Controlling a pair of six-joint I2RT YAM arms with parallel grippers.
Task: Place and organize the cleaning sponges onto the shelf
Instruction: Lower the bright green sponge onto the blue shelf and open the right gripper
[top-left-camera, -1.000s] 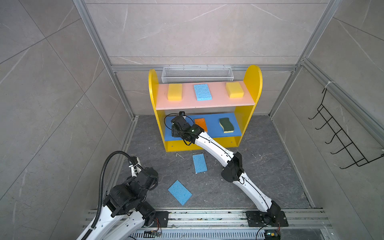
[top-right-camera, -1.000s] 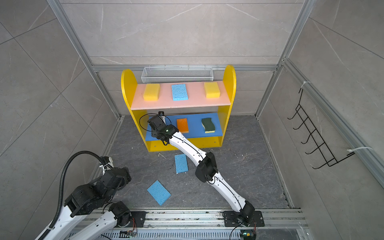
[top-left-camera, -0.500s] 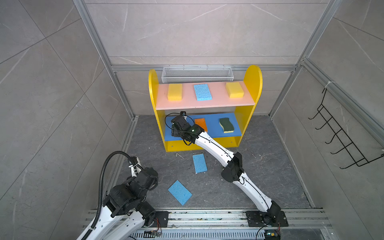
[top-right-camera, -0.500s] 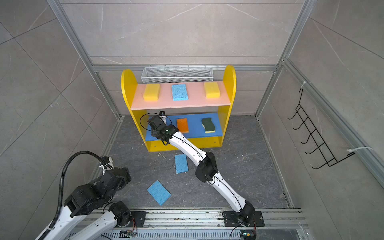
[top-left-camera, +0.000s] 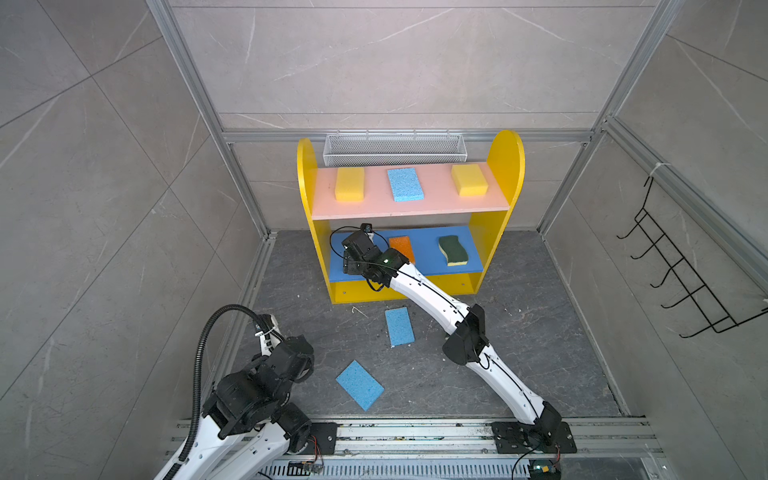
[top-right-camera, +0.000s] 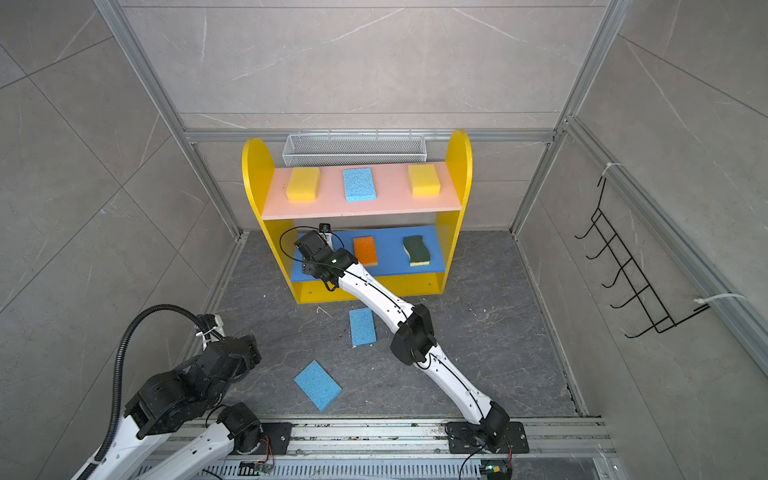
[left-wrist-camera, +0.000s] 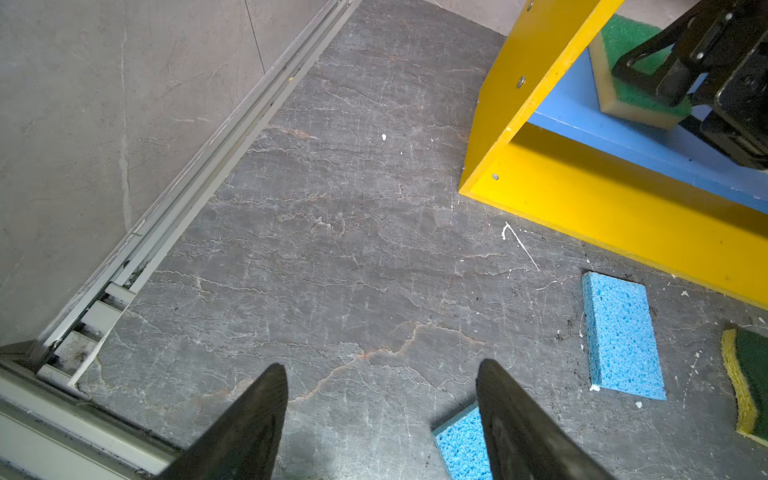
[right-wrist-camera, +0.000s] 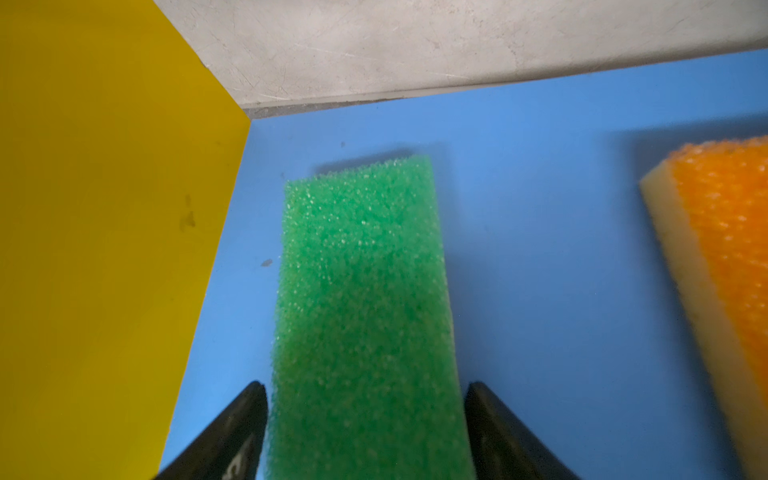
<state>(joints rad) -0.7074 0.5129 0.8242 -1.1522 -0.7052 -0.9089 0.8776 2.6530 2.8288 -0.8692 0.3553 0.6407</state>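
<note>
My right gripper is inside the shelf, at the left end of the blue middle board. Fingers straddle the bright green sponge, which lies flat on that board. I'm not squeezing it, just clear of it. The orange sponge is beside it and the shelved wavy sponge further right on the same board. The pink upper board has the left yellow sponge, top blue sponge and right yellow sponge in a row, apart. My left gripper hangs over the floor, fingers spread, nothing between them. On the floor are the far blue sponge, near blue sponge and floor wavy sponge, the last seen only in the left wrist view.
</note>
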